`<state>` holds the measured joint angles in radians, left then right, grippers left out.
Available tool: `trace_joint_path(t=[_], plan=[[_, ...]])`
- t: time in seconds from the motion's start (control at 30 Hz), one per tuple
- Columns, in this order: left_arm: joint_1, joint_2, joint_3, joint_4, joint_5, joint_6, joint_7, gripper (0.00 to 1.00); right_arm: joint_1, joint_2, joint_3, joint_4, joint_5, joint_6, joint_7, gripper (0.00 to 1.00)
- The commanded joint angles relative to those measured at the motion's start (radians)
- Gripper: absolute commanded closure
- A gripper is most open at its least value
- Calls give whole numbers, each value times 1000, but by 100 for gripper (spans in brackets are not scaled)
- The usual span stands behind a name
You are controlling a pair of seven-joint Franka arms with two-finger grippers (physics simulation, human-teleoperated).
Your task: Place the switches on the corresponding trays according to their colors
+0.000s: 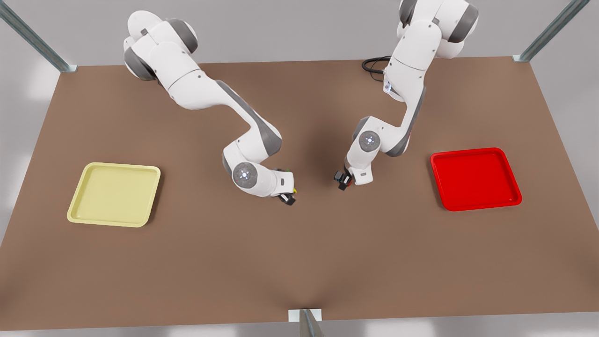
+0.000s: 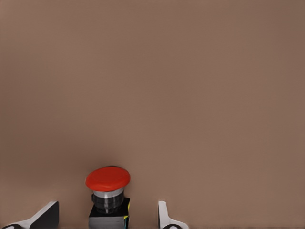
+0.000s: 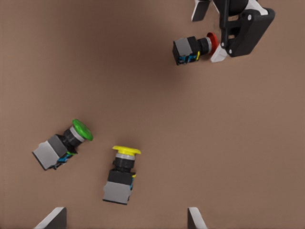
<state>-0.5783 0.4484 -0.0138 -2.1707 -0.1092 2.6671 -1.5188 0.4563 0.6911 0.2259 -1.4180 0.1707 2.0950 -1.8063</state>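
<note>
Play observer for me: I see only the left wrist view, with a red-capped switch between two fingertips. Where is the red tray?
Observer: The red tray lies on the front view's right, beyond the left gripper.
Operator: And the yellow switch?
Observer: The yellow switch lies on its side just ahead of the open right gripper.
Operator: Anything beside it?
Observer: A green switch, also tipped over, apart from it.
</note>
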Motion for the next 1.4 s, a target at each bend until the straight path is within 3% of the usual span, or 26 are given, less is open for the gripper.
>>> trace_joint_path(t=[0.0,0.13,0.3,0.33,0.37,0.47,1.0,1.07,1.37], plan=[[0,3,0,-1,-3,8,-1,0,5,1,0,5,-23,-1,7,10],[-12,18,0,0,-3,10,0,0,82,18,-13,16,-270,-4,147,10],[-32,32,-6,0,-3,20,-1,0,97,54,-57,5,-289,34,107,10],[-32,32,-5,0,-3,23,-1,5,97,65,-66,5,-292,37,87,10],[-34,33,-5,0,-3,23,-1,33,97,64,-68,-13,-292,36,59,10],[-32,33,-5,0,-3,22,-1,42,99,64,-66,-56,-292,83,33,10],[-32,35,-5,-1,-3,20,0,49,119,87,-88,-131,-278,204,50,11],[-32,35,-5,0,-3,20,0,49,119,87,-89,-194,-278,293,50,11],[-32,33,-5,0,-1,11,3,49,134,94,-89,-191,-278,306,51,13]])
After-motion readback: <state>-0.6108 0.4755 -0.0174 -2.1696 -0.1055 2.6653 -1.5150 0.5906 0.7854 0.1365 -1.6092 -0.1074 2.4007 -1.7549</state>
